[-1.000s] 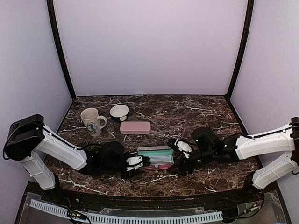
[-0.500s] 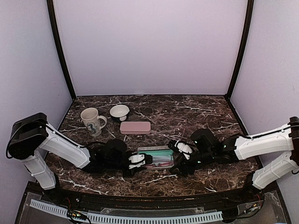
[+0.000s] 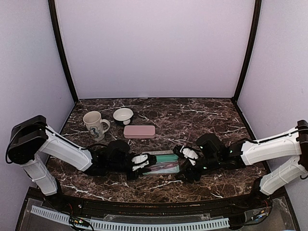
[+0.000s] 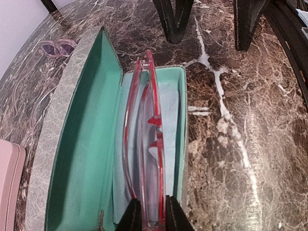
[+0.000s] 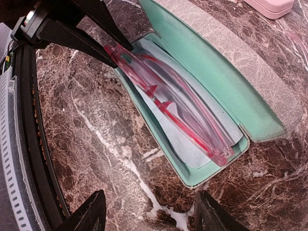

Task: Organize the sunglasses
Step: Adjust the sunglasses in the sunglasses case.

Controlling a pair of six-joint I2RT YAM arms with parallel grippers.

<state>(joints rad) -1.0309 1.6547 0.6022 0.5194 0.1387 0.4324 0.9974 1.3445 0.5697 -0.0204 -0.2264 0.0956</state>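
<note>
Left claw [image 4: 153, 216] is nipped onto the near end of the red glasses [image 4: 144, 139]. They lie folded along the open case [image 4: 77, 159] straight ahead of it, on the blue cloth [image 4: 171, 110]. I'd say the job now is seating them flat: ease that near end down onto the cloth, inside the rim, then let go without dragging the frame. Beyond the far end the right claw [image 4: 209, 21] hangs spread wide, holding nothing; it could steady the case. Behind the open case, a second pair [image 4: 57, 48] lies on the table [image 4: 231, 144].
</note>
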